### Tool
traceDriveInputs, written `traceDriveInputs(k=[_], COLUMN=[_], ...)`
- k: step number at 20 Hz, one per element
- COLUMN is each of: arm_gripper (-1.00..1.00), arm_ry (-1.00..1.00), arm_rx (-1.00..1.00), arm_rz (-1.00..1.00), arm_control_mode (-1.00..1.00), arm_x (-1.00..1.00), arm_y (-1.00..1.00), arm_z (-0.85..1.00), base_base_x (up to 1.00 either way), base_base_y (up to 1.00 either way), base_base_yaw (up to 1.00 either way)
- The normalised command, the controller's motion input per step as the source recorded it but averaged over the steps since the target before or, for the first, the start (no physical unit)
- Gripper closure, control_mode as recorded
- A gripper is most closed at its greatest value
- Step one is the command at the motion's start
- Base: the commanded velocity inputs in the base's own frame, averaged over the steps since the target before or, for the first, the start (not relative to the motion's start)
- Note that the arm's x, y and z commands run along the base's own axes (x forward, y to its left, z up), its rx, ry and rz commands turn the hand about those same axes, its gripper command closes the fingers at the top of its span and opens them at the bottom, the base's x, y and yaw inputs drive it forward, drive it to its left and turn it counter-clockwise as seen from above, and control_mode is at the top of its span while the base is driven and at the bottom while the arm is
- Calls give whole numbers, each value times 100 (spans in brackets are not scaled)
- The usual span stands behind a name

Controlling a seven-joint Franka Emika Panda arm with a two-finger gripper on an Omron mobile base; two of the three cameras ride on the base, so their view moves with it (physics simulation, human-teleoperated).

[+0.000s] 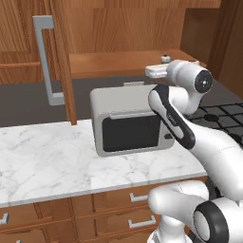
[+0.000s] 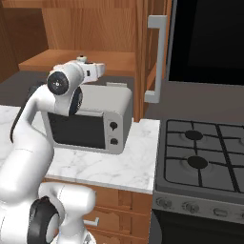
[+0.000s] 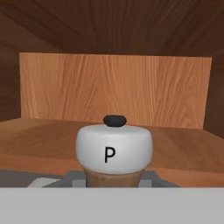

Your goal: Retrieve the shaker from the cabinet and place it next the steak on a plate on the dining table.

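**Ana:** Hand view puts the small brown wooden shaker with the pale rounded top marked "P" (image 3: 114,151) right up against our camera, upright, with the cabinet's back wall behind it. We read that as our pincer (image 3: 114,183) closed around its wooden neck, low in the picture.

**Ben:** Agreed. Our fingers are stopped well apart, and the shaker sits between the tips, so we judge it held. From the left base view its top (image 1: 165,59) pokes up just past the white hand, over the shelf of the warm brown wood-grain cabinet (image 1: 118,64).

**Ana:** Why grip so low? We think taking the slim neck leaves the wide cap free and keeps the shaker upright for the carry out.

**Ben:** And the cabinet door with the long grey squared bar handle (image 1: 47,59) stands swung wide, which gives our arm a way in over the boxy grey microwave (image 1: 130,121).

**Ana:** Below, the white grey-veined marble surface (image 1: 42,156) carries the microwave; drawers with small grey handles run beneath it. In the right base view a dark gas hob (image 2: 205,157) sits just beside that surface.

**Ben:** Whether the shaker is lifted off the shelf or resting on it, we cannot tell. The trip to the dining table is not yet begun.
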Motion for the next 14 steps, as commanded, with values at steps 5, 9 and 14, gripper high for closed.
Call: traceDriveInputs(k=[5, 9, 14], arm_gripper=[100, 100, 100], arm_ry=[0, 0, 0], arm_rx=[0, 0, 0], arm_rz=[4, 2, 0], arm_control_mode=[-100, -100, -100], arm_x=[-100, -100, -100], arm_y=[-25, -16, -12], arm_z=[0, 0, 0], base_base_x=[0, 0, 0], base_base_y=[0, 0, 0], base_base_yaw=[0, 0, 0])
